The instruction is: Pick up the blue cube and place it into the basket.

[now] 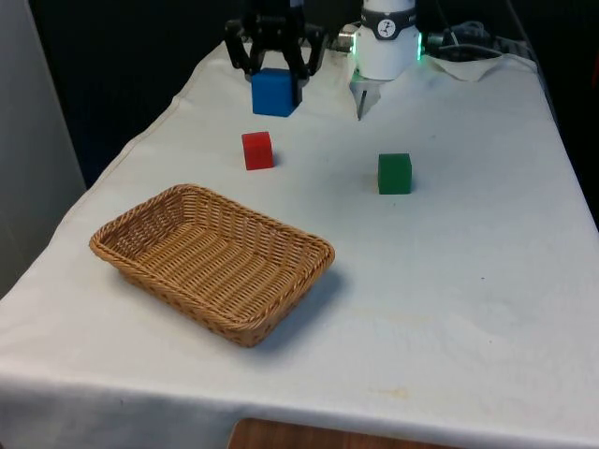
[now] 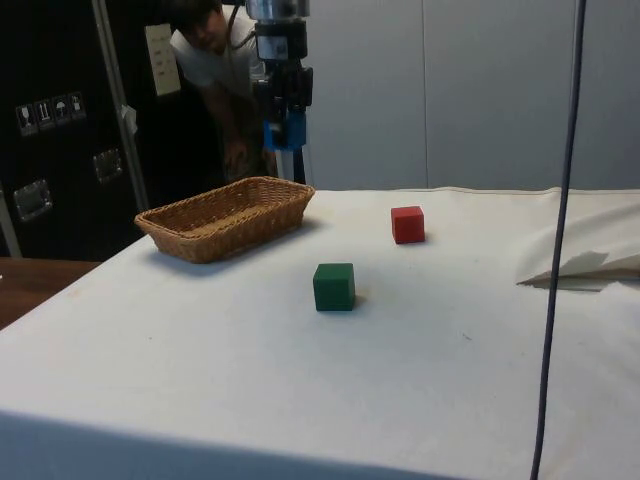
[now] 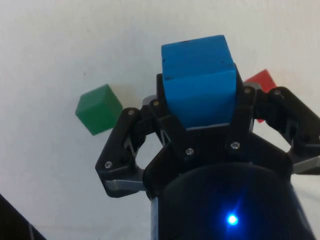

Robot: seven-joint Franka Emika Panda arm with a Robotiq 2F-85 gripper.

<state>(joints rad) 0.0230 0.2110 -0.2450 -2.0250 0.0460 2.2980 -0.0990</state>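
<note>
Pincer (image 1: 274, 70) clamps blue cube (image 1: 274, 92) aloft; red cube (image 3: 262, 82) half hidden behind fingers (image 3: 248, 102)

Blue cube (image 1: 274, 92), red cube (image 1: 257, 151), green cube (image 1: 394, 174), tan woven basket (image 1: 140, 223), white cloth (image 1: 449, 281).

No text or number can be read on anything here.
</note>
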